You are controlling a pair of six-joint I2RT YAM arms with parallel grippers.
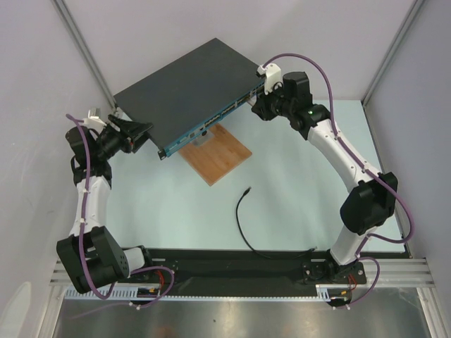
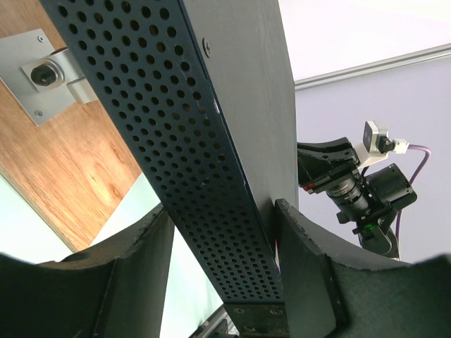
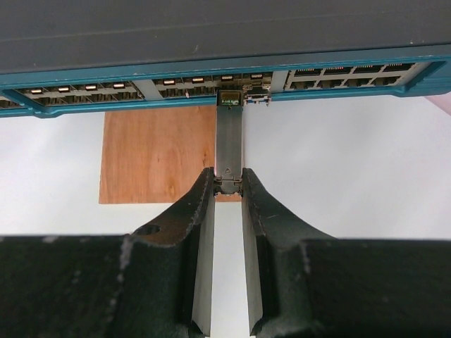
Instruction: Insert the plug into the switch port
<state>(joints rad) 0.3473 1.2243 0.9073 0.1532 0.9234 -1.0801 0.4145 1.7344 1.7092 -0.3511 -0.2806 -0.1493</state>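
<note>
A small black tip on a thin black cable (image 1: 242,225) lies loose on the table with no gripper touching it. The switch (image 1: 190,84) is a flat dark-grey box with a teal front strip (image 3: 106,88) of ports. My left gripper (image 1: 141,132) is shut across the box's left end, fingers on its two faces (image 2: 222,211). My right gripper (image 3: 228,184) is at the front strip (image 1: 254,98), shut on the plug, a short grey metal piece (image 3: 229,141). The far end of that piece sits in a switch port (image 3: 229,98).
A brown wooden board (image 1: 218,155) lies under the switch's front edge. A grey metal bracket (image 2: 49,74) is fixed on the board. White walls and frame posts close in the back and sides. The cable runs down to the black base rail (image 1: 282,257).
</note>
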